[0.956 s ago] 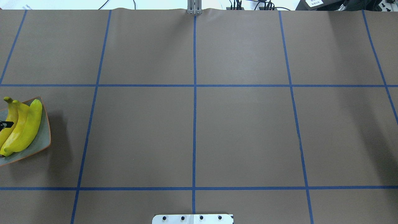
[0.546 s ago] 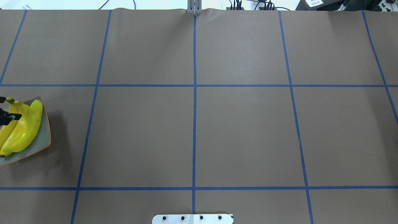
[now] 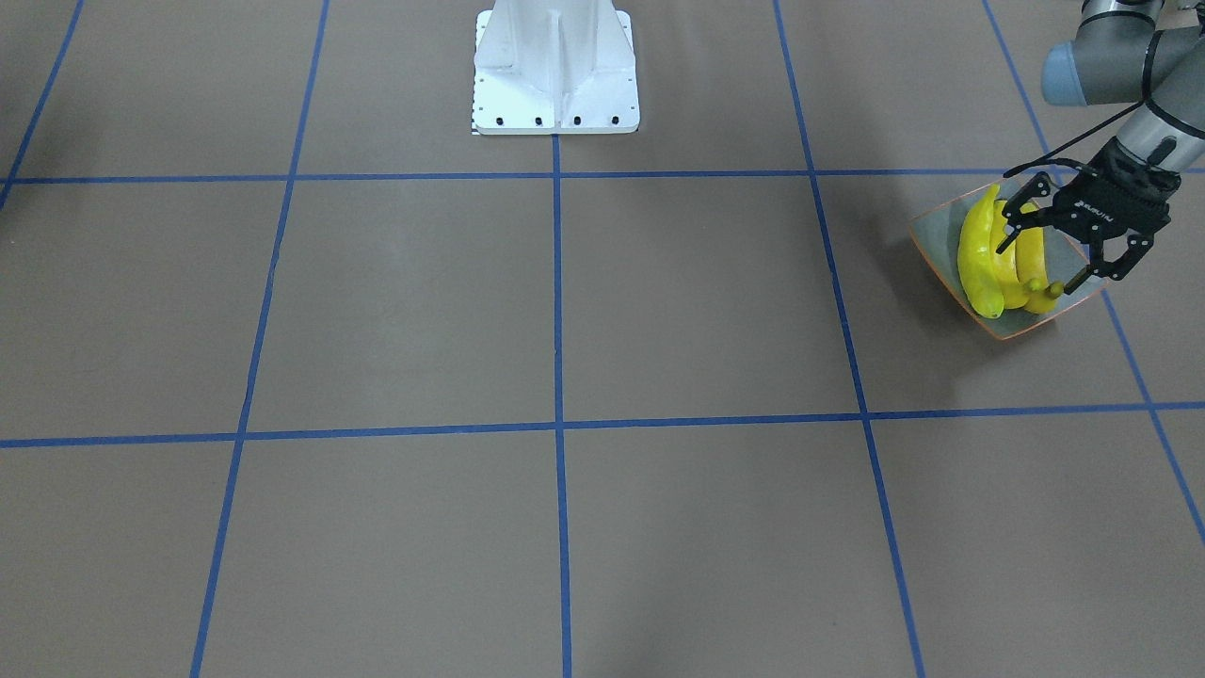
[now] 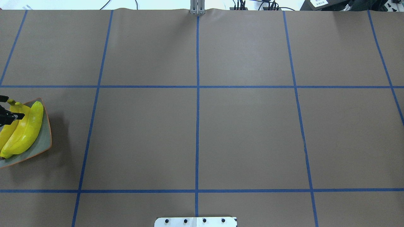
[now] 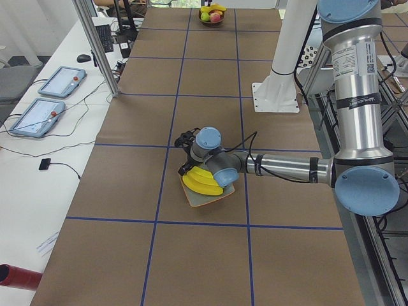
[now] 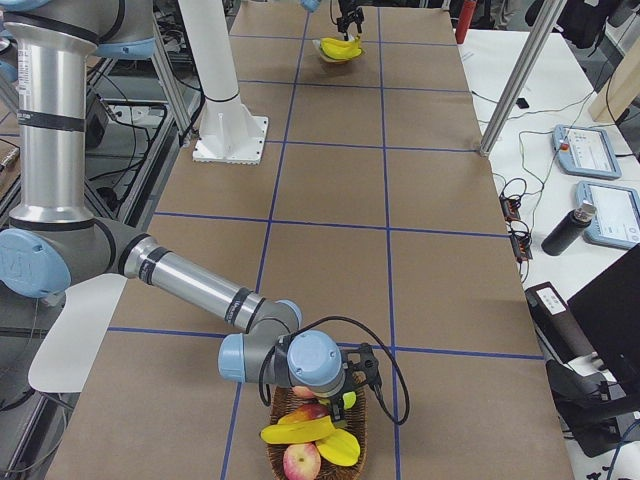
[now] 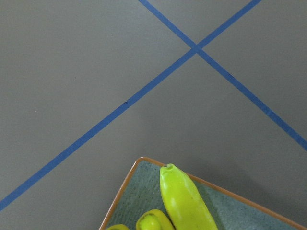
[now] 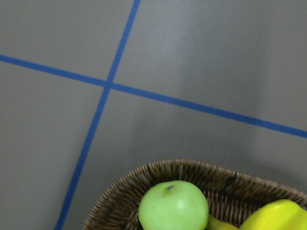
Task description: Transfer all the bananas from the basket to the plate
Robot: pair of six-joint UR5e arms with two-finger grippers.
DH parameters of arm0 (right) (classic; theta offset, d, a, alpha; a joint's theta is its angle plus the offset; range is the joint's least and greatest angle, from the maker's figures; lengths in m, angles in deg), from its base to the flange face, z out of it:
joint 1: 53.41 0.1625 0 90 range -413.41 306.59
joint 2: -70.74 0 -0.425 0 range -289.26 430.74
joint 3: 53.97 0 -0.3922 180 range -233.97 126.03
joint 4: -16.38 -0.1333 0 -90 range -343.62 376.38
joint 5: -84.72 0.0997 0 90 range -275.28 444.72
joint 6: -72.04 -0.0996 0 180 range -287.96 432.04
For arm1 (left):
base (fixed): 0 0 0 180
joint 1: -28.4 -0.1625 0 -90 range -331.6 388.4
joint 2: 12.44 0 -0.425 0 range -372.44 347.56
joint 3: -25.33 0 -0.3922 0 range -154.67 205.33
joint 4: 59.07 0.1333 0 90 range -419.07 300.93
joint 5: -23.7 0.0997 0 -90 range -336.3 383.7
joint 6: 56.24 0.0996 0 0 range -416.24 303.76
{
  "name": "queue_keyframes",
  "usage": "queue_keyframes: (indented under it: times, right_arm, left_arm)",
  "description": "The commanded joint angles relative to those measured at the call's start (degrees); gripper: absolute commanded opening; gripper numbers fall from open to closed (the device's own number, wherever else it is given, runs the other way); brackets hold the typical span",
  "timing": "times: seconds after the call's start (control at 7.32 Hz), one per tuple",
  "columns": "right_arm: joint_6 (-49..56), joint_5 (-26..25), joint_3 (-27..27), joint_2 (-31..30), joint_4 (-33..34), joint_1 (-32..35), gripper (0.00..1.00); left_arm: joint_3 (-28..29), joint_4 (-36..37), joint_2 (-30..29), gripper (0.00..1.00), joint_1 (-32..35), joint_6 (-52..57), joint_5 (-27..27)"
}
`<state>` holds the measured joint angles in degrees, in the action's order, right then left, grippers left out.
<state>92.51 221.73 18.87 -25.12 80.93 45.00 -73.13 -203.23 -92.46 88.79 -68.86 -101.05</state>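
Three bananas point(image 3: 979, 254) lay on the plate point(image 3: 934, 234); left gripper point(image 3: 1037, 266), spread wide and empty, had edged toward their far tips in the last second. Right gripper point(image 6: 362, 372) hung over the basket point(image 8: 225, 189), wide open and empty; fourth banana point(image 6: 298, 432) waited there.

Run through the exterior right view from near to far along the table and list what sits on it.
wicker basket of fruit → white robot base → plate holding bananas
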Motion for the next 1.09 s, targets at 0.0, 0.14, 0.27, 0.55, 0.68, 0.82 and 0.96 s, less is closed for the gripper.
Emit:
queue_keyframes:
  times: [0.0, 0.14, 0.27, 0.55, 0.68, 0.82, 0.96]
  right_arm:
    - [3.4, -0.3, -4.8, 1.1, 0.0, 0.3, 0.99]
    - [4.5, -0.7, -6.0, 1.2, 0.0, 0.3, 0.97]
    - [4.5, -2.7, -6.7, 2.0, -0.2, 0.3, 0.92]
    - [4.2, -4.1, -8.2, 3.1, -0.2, 0.2, 0.73]
    - [4.1, -5.2, -9.1, 3.2, -0.3, 0.2, 0.73]
    - [3.8, -5.3, -9.1, 3.3, -0.3, 0.2, 0.73]
    - [3.8, -5.2, -9.2, 3.2, -0.2, 0.2, 0.74]
  left_arm:
    - [0.0, -0.1, -0.1, 1.00, 0.1, 0.0, 0.1]
    - [-0.1, -0.1, 0.0, 1.00, 0.1, 0.0, 0.1]
    - [-0.1, -0.1, 0.0, 1.00, 0.1, 0.0, 0.2]
    - [-0.1, -0.2, 0.0, 1.00, 0.2, 0.0, 0.3]
    - [-0.1, -0.2, 0.0, 1.00, 0.3, 0.1, 0.3]
    - [-0.1, -0.2, 0.0, 1.00, 0.3, 0.1, 0.4]
    - [-0.1, -0.2, 0.0, 1.00, 0.3, 0.1, 0.4]
